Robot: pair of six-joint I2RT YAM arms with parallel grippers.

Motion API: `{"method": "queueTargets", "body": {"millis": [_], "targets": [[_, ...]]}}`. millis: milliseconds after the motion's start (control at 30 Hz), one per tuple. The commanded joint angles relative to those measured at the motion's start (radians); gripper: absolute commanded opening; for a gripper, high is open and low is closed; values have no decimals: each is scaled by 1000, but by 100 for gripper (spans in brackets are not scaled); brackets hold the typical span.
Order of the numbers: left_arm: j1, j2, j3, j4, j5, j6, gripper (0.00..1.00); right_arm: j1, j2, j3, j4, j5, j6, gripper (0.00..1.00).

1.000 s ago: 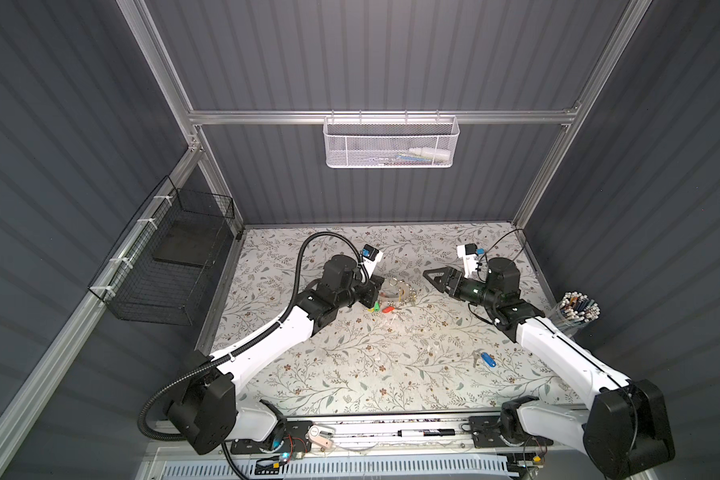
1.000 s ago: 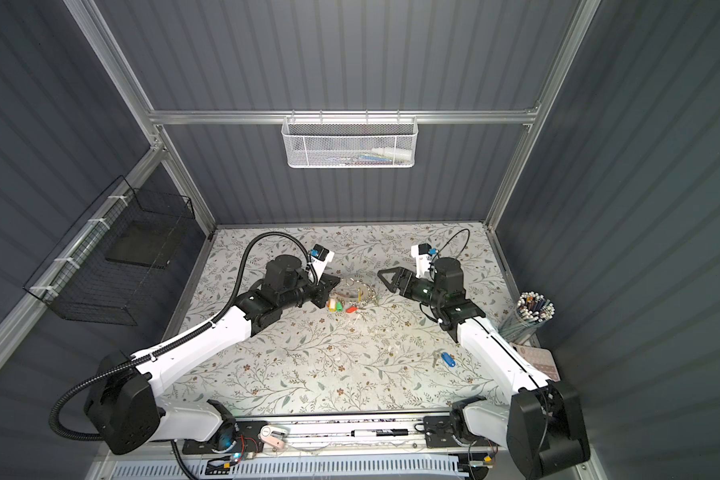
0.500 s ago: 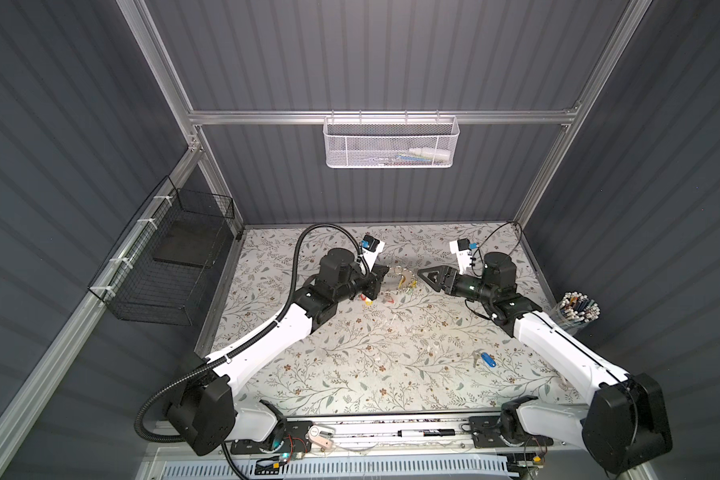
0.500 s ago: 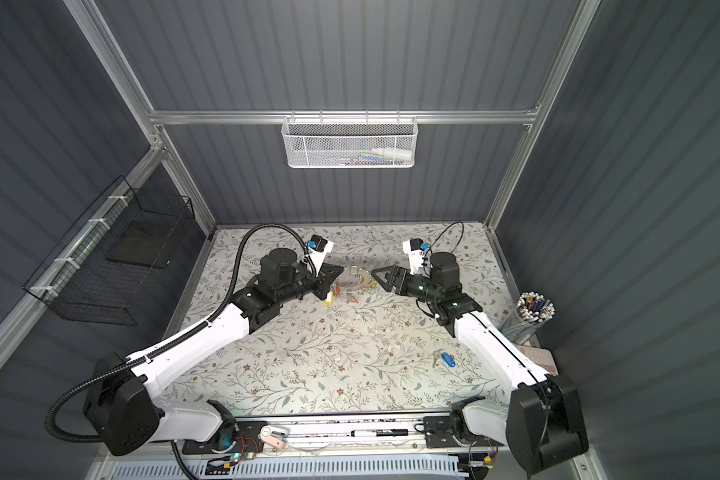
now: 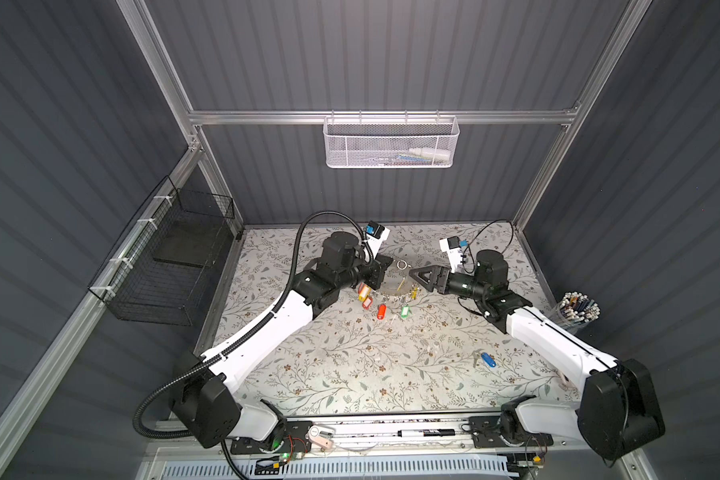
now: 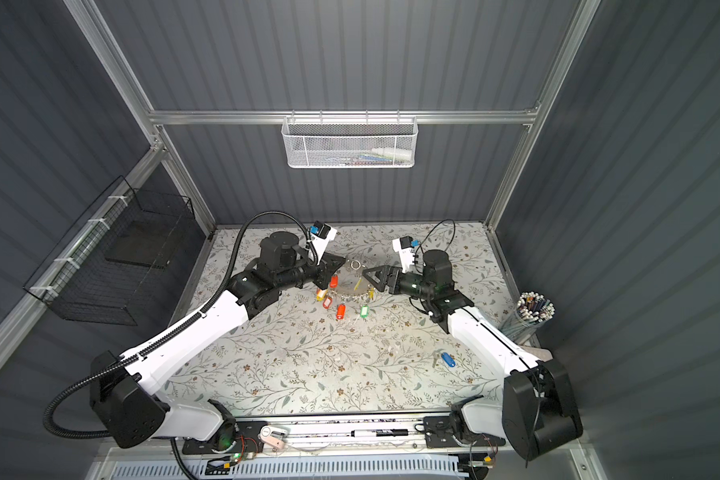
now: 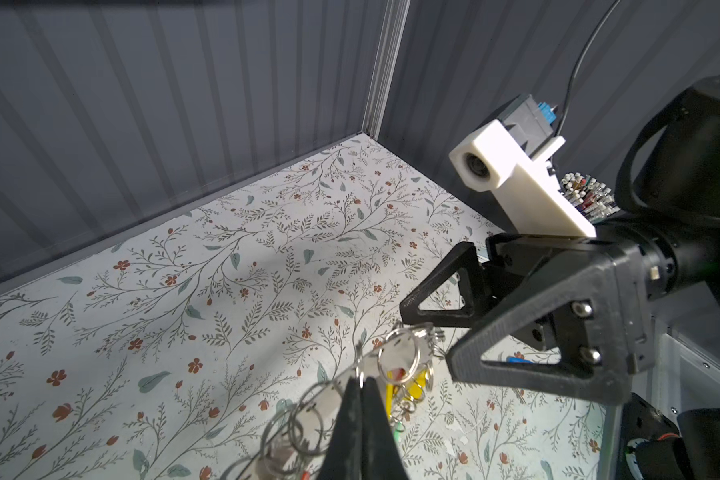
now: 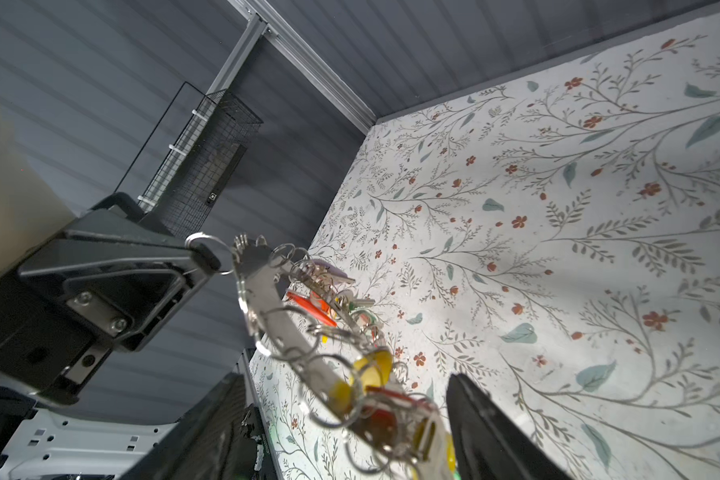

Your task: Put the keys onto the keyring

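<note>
Compared with one second earlier, left gripper (image 7: 360, 392) and right gripper (image 5: 413, 275) stand nearer each other above the back of the table (image 5: 350, 365), whereas the keys (image 5: 486, 360) lie unmoved. Table: floral-patterned, fills the floor of the cell in both top views. Left gripper: at 12 o'clock from the table centre, fingers pressed together on the rim of the keyring (image 8: 265, 297), which it holds raised and tilted. Right gripper: just toward 3 o'clock of the left one and facing it, fingers apart with the opposite end of the ring plate between them; whether they touch it cannot be told. Keyring: grey plate, rim hung with split rings and coloured tags (image 5: 381, 311) in red, yellow and green, dangling toward 6 o'clock. Cup of pens (image 5: 578, 307): at the table's 3 o'clock edge. Keys: silver, with one blue tag, flat on the table at 4 o'clock, well apart from the keyring, beside the right forearm.
</note>
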Motion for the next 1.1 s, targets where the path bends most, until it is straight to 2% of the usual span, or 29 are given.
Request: {"method": "queueTargets", "body": {"millis": [0, 133, 233, 533, 767, 1067], "targets": [[-5, 24, 89, -70, 0, -19, 0, 36, -4, -7, 69, -31, -13, 77], [-5, 36, 137, -94, 9, -29, 0, 76, -9, 1, 22, 19, -58, 71], [-5, 36, 145, -99, 7, -38, 0, 78, -12, -9, 36, 27, -57, 63], [-5, 42, 196, -147, 31, -44, 0, 89, -30, -10, -7, 109, -85, 48], [-8, 57, 223, -179, 45, -53, 0, 113, -49, -13, -13, 137, -115, 48], [-11, 74, 259, -215, 38, -66, 0, 139, -61, -19, -23, 166, -151, 32]]}}
